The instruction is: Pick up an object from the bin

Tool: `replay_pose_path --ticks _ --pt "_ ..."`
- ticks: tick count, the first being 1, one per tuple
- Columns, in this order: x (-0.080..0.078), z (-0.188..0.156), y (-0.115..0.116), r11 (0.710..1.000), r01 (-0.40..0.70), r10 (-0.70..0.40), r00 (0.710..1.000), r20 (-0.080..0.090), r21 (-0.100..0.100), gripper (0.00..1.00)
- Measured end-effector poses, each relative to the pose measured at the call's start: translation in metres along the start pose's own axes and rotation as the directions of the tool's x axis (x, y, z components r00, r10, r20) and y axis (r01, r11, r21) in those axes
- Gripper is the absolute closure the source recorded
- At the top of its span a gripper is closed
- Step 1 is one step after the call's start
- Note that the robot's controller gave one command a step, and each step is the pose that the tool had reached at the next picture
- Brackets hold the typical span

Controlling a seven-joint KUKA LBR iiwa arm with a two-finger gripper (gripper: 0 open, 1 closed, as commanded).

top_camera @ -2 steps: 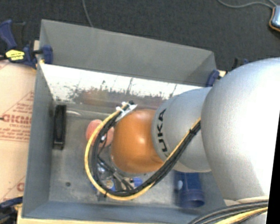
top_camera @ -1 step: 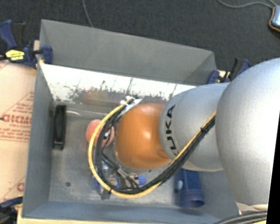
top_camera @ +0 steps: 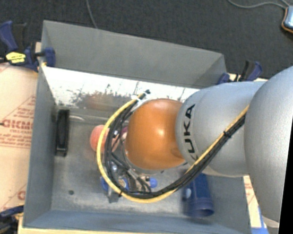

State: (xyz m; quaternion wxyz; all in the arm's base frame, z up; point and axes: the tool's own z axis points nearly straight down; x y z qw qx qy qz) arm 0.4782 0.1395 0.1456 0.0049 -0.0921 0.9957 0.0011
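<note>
A dark part of my gripper's body (top_camera: 127, 182) shows under the arm's orange cover, low over the middle of the bin floor. A pink-red rounded thing (top_camera: 97, 136) lies just left of it, partly hidden by the looped cables. Small blue pieces (top_camera: 151, 183) peek out right beside the gripper body, and another blue bit (top_camera: 104, 185) lies at its lower left. What lies directly beneath the gripper is hidden.
A black oblong thing (top_camera: 61, 131) lies along the bin's left wall. A blue tube-like thing (top_camera: 198, 198) rests in the front right corner, partly under the arm. The arm and its looped cables cover the bin's middle and right.
</note>
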Motion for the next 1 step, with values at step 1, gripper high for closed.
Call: replay_pose_path --ticks 1 --pt "0.0002 -0.0306 -0.0005 1.0 -0.002 0.002 1.0 -0.003 0.0 1.0"
